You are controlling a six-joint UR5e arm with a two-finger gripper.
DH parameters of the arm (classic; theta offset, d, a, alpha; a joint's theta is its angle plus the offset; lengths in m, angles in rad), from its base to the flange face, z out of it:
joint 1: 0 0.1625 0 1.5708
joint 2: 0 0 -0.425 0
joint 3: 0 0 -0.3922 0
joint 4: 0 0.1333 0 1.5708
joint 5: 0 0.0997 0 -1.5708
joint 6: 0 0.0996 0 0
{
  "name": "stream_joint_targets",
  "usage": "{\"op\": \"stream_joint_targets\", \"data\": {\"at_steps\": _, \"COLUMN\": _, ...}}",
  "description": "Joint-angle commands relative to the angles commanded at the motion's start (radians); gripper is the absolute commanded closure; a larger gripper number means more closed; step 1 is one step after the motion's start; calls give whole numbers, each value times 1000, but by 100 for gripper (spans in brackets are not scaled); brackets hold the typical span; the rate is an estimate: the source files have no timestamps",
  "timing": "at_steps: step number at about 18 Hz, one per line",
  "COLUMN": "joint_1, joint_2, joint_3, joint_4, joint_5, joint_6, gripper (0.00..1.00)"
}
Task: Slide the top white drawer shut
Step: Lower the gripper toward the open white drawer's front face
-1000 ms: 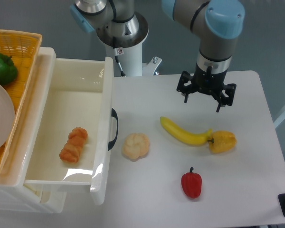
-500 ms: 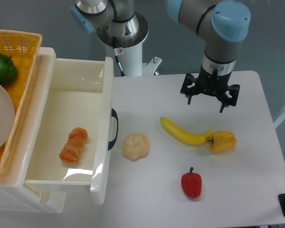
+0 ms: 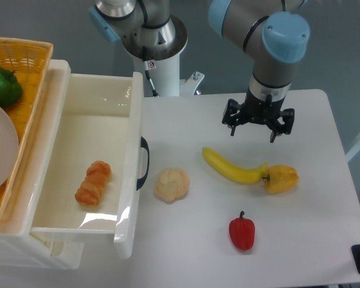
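Right now my jaws (image 3: 258, 124) hang spread apart with nothing between them, poised above the far half of the counter (image 3: 324, 240), toward its right side, and well clear of everything I need to touch. Just below them on the counter lie a banana (image 3: 231, 167) and a yellow pepper (image 3: 281, 179), touching end to end, with a red pepper (image 3: 242, 233) nearer the front edge and a pale cauliflower-like lump (image 3: 171, 184) further left.

That lump sits just beside the black handle (image 3: 145, 162) of the top white drawer (image 3: 84, 135), which stands pulled fully out over the counter's left edge. Inside it rests 1 orange pastry-like item (image 3: 93, 183); behind the drawer, on top of the cabinet, a wicker basket (image 3: 33, 57) holds a green pepper (image 3: 2, 86) and a plate (image 3: 0, 147).

I judge the drawer to be stiff, light plastic, nearly empty, so it should glide with modest force. Its glossy front looks slippery, so I would not pinch it. I would sooner press flat against the front panel near the handle, around mid-width, to keep it from skewing on its runners. The cauliflower-like lump lies close to that approach, so I would come in above it.
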Motion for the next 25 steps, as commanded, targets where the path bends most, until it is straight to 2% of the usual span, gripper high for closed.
{"op": "stream_joint_targets", "data": {"at_steps": 2, "joint_1": -9, "joint_2": -17, "joint_3": 0, "joint_4": 2, "joint_5": -12, "joint_6": -71, "gripper": 0}}
{"op": "stream_joint_targets", "data": {"at_steps": 6, "joint_1": -37, "joint_2": -34, "joint_3": -3, "joint_4": 2, "joint_5": -14, "joint_6": -105, "gripper": 0}}
{"op": "stream_joint_targets", "data": {"at_steps": 10, "joint_1": -71, "joint_2": -66, "joint_3": 5, "joint_4": 18, "joint_5": -21, "joint_6": -206, "gripper": 0}}
{"op": "stream_joint_targets", "data": {"at_steps": 14, "joint_1": -95, "joint_2": -117, "joint_3": 5, "joint_4": 20, "joint_5": -81, "joint_6": -211, "gripper": 0}}
{"op": "stream_joint_targets", "data": {"at_steps": 17, "joint_1": -98, "joint_2": -126, "joint_3": -3, "joint_4": 18, "joint_5": -133, "joint_6": -212, "gripper": 0}}
{"op": "stream_joint_targets", "data": {"at_steps": 25, "joint_1": -138, "joint_2": -140, "joint_3": -8, "joint_4": 18, "joint_5": -172, "joint_6": -244, "gripper": 0}}
